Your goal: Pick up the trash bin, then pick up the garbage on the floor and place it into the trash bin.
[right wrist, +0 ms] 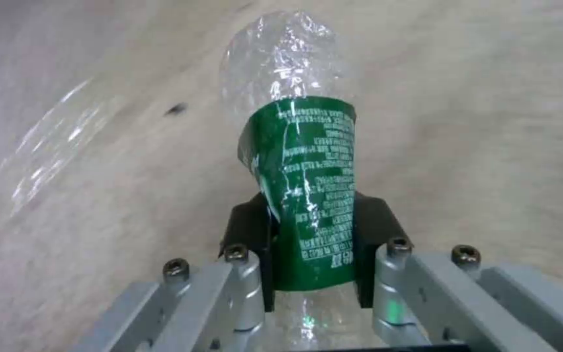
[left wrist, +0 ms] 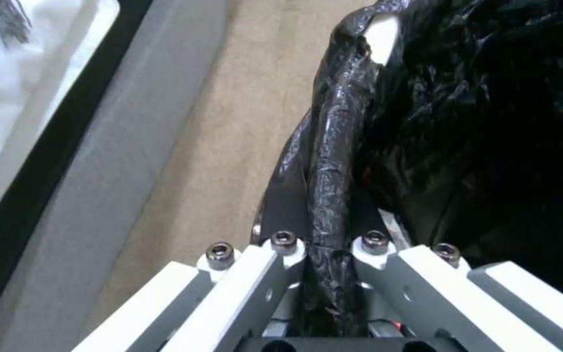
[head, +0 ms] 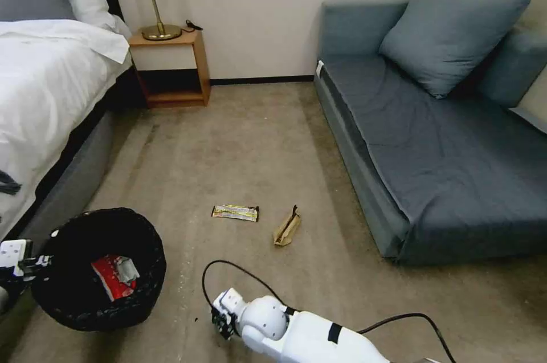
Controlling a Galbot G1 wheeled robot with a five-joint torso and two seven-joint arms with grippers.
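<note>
Gripping the bag-wrapped rim of the trash bin [head: 98,269] at near left beside the bed [head: 45,95], the left gripper [left wrist: 328,254] has its jaws pinched on that rim, and a red-white wrapper [head: 115,276] lies inside. On open carpet [head: 256,141] toward the middle lie the gold-black bar wrapper [head: 235,212] and, just right of it, the tan paper pouch [head: 287,228], nothing blocking either. Nearer, the right gripper [right wrist: 313,254] has its jaws clamped on the clear bottle [right wrist: 304,161] at its green label, and the grey sofa [head: 433,141] fills the right.

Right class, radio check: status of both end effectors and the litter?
Left end effector shut on trash bin rim. Right end effector shut on bottle. Two wrappers on floor.
</note>
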